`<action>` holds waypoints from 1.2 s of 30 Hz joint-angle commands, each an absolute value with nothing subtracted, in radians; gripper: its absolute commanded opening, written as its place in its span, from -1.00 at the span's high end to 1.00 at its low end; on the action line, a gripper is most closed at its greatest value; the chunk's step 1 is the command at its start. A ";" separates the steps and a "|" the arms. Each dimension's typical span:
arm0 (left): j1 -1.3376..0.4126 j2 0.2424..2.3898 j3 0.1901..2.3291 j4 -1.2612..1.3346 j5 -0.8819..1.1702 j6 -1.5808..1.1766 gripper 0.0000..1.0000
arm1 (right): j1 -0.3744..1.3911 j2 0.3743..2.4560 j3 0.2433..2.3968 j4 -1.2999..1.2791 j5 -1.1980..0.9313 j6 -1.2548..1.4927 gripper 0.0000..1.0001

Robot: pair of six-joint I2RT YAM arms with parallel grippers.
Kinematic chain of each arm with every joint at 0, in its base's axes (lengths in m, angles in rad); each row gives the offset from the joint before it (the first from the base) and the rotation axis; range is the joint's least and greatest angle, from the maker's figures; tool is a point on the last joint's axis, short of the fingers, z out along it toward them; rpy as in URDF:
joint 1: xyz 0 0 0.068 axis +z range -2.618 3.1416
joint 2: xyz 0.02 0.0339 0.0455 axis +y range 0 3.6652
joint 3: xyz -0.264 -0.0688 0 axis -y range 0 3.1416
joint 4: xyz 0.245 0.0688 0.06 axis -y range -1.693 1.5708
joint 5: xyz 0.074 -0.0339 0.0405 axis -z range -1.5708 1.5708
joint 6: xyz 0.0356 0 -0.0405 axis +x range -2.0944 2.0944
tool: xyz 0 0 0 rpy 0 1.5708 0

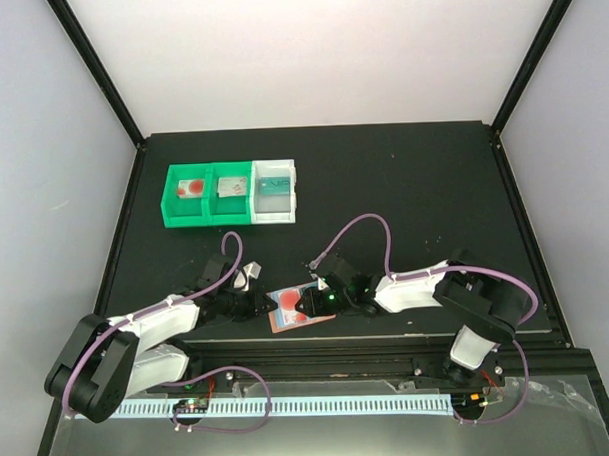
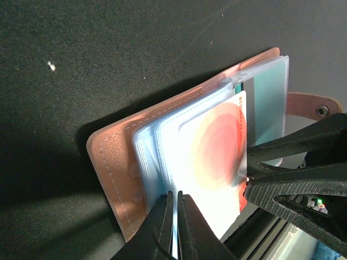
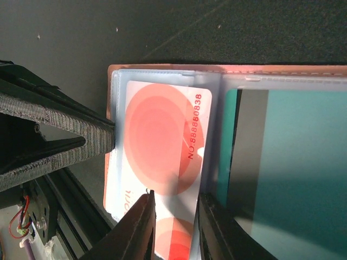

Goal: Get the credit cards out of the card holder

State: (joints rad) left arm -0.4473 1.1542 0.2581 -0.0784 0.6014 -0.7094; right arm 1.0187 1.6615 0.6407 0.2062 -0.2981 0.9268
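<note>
The salmon-pink card holder (image 1: pixel 286 321) lies open near the table's front edge, between both grippers. In the left wrist view its pink cover (image 2: pixel 111 162) shows, and my left gripper (image 2: pixel 176 196) is shut on the edge of a light-blue sleeve. A white card with a red disc (image 3: pixel 157 135) sits in the front sleeve. My right gripper (image 3: pixel 176 197) is over this card, its jaws a little apart with the card's face showing between them. A teal card with a grey stripe (image 3: pixel 293 173) sits in the sleeve beside it. The right fingers (image 2: pixel 293 189) reach the white card's edge.
Two green bins (image 1: pixel 206 213) and a white bin (image 1: pixel 275 211) stand in a row at the back left, each with a card inside. The table's front rail (image 1: pixel 369 346) runs just in front of both grippers. Black frame posts stand at the table's back corners.
</note>
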 commanded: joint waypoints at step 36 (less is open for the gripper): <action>-0.452 1.129 0.378 -0.238 0.578 -0.646 0.73 | 0.953 1.401 0.530 0.062 -0.173 0.919 0.98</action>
